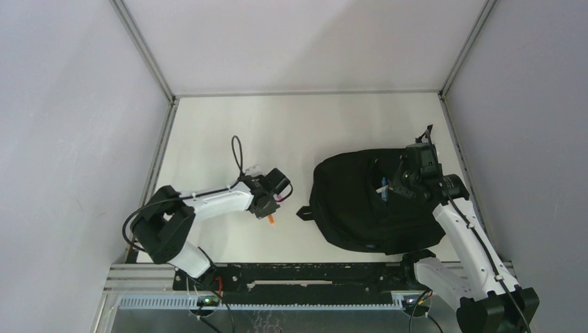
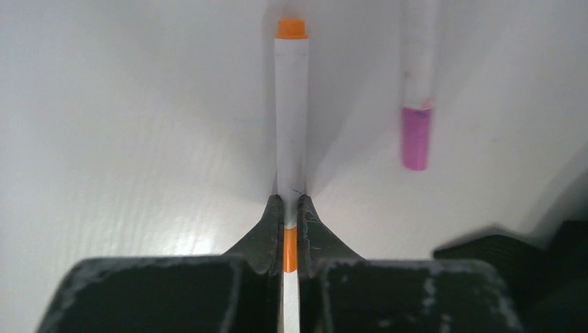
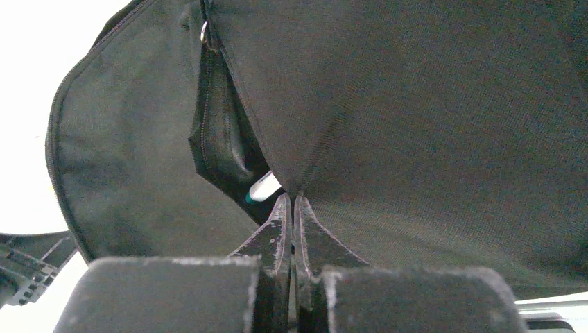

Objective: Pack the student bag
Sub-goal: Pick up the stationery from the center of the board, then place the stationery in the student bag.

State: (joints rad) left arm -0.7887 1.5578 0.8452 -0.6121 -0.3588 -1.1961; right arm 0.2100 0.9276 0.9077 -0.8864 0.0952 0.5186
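The backpack (image 1: 360, 205) covers the right half of the table (image 1: 208, 132). The right arm (image 1: 464, 229) blocks the strip between it and the right wall (image 1: 527, 139). Open surface lies beyond the backpack and across the far left.

A narrow lane separates the left gripper (image 2: 291, 207) from the backpack, and a strap (image 1: 304, 212) juts into it. A pink marker (image 2: 416, 135) lies near the gripped orange marker (image 2: 291, 118).

The right gripper (image 3: 292, 205), pinching fabric, crowds the pocket slit (image 3: 222, 146), which holds a white marker (image 3: 263, 186).

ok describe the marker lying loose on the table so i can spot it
Start at the black student bag on the right half of the table; just left of it the left end effector pinches an orange-tipped marker. The loose marker lies beside that one, apart from it: white barrel too, but with a pink cap.
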